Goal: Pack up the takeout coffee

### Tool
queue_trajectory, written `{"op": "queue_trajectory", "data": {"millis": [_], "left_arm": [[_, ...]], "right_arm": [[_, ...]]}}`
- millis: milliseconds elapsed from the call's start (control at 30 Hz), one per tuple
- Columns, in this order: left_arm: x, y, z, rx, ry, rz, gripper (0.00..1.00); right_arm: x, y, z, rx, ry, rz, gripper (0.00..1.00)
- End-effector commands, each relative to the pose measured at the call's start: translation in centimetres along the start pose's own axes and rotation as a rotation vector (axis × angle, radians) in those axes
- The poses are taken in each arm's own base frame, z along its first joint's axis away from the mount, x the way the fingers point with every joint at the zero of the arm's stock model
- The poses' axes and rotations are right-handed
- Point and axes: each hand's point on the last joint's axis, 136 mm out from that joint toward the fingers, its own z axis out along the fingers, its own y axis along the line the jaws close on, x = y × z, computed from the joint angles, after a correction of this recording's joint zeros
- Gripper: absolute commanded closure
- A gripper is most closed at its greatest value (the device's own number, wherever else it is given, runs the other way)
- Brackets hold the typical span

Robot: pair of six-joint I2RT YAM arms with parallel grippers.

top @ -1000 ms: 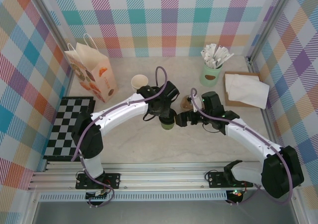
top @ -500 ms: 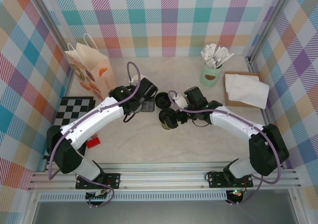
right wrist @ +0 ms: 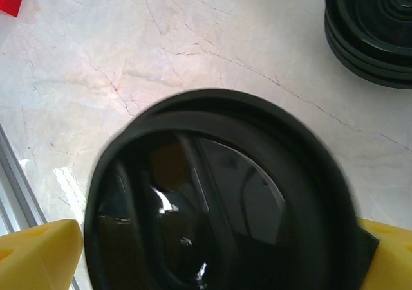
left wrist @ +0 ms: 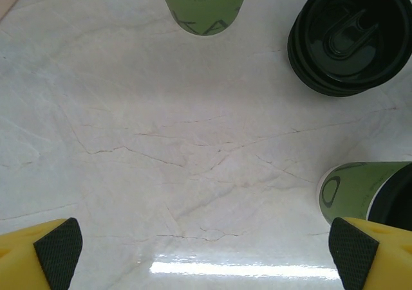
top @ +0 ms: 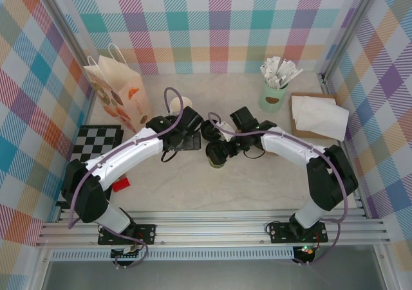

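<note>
The takeout coffee, an olive-green cup under a black lid, stands upright mid-table. In the left wrist view the cup sits at the right edge. In the right wrist view its lid lies close below the camera, slightly blurred. My right gripper hangs over it, open, with a yellow finger on each side of the lid. I cannot tell whether the fingers touch it. My left gripper stands open to the cup's left, over bare marble, holding nothing.
A stack of black lids and a stack of lidless cups stand just behind. A paper bag is at back left. A mint mug of sachets and napkins are at back right. A checkerboard and a red piece are on the left.
My left gripper opened and drew back to the left. My right gripper moved left until it came over the lidded cup.
</note>
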Motion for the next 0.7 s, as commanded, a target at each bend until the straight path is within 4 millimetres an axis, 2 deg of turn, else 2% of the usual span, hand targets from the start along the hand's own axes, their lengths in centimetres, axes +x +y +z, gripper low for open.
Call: {"op": "queue_trajectory", "data": {"millis": [0, 67, 167, 333, 500, 667], "left_arm": [[0.4, -0.4, 0.9, 0.011, 0.024, -0.018, 0.0], [0.4, -0.5, 1.1, 0.011, 0.03, -0.018, 0.0], [0.3, -0.7, 1.3, 0.015, 0.028, -0.014, 0.0], [0.0, -0.9, 1.3, 0.016, 0.024, -0.008, 0.0], [0.0, -0.9, 1.5, 0.007, 0.025, -0.006, 0.0], [-0.5, -0.8, 1.3, 0.005, 0.007, -0.014, 0.0]], "right_arm": [[0.0, 0.9, 0.2, -0.064, 0.013, 0.046, 0.0], [-0.2, 0.0, 0.1, -0.015, 0.001, 0.067, 0.01], [0.0, -1.2, 0.0, 0.02, 0.004, 0.107, 0.1], [-0.2, -2.8, -1.1, 0.042, -0.035, 0.171, 0.18], [0.2, -6.2, -2.1, 0.145, -0.066, 0.253, 0.19], [0.0, -10.4, -3.4, 0.261, -0.104, 0.34, 0.17]]}}
